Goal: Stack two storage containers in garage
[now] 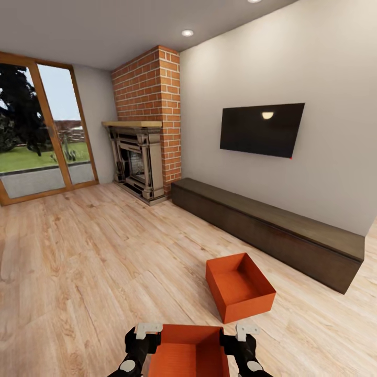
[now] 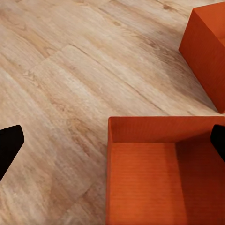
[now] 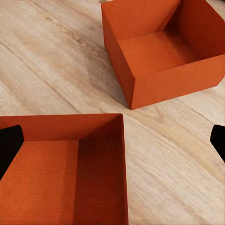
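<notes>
Left gripper (image 1: 140,337) and right gripper (image 1: 242,339), jaws spread, flank the near container (image 1: 191,351) on the wood floor (image 1: 94,262); second container (image 1: 240,287) just beyond.

Two black robot arms reach forward side by side, left gripper (image 1: 142,337) and right gripper (image 1: 242,339) level, fingers spread.

We note the near container (image 1: 191,352) cut off by the head view's lower edge at 6 o'clock, its near wall unseen. Both grippers, left (image 1: 140,340) and right (image 1: 238,341), are partly cropped there; whether their pads touch the walls we cannot tell.
</notes>
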Available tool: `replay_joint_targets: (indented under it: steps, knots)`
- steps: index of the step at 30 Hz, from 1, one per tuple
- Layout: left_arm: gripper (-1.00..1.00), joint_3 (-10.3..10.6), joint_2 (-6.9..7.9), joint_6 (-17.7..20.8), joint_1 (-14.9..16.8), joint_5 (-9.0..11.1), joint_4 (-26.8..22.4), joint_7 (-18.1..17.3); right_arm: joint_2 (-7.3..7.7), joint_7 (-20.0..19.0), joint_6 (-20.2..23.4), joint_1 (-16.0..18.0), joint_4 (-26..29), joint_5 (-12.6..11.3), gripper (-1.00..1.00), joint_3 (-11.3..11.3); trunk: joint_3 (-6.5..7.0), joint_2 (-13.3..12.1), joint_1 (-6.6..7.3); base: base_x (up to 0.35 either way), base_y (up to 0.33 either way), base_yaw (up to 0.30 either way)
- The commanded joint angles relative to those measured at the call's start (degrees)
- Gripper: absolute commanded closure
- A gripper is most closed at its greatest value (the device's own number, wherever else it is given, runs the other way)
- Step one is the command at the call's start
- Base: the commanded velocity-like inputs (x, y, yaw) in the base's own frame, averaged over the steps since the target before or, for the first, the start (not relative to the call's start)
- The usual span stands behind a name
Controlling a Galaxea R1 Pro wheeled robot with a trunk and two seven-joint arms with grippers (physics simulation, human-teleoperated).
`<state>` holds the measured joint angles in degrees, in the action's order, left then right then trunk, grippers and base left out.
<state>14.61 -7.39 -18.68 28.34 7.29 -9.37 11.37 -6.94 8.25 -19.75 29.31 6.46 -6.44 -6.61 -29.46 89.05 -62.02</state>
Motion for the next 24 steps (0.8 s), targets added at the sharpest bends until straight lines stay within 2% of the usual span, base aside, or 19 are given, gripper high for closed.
replay_joint_targets:
  steps: [1,24]
  knots:
    - [-1.00,0.5,0.00,-0.2,0.0,0.6,0.1,0.2,0.00,0.2,-0.2,0.0,-0.1,-0.6,-1.00,-0.5,-0.24,0.4,-0.22,0.000,0.000,0.000]
    - [-1.00,0.5,0.01,-0.2,0.0,0.6,0.1,0.2,-0.02,0.2,-0.2,0.0,-0.1,-0.6,-1.00,-0.5,-4.37,9.7,-5.27,0.000,0.000,0.000]
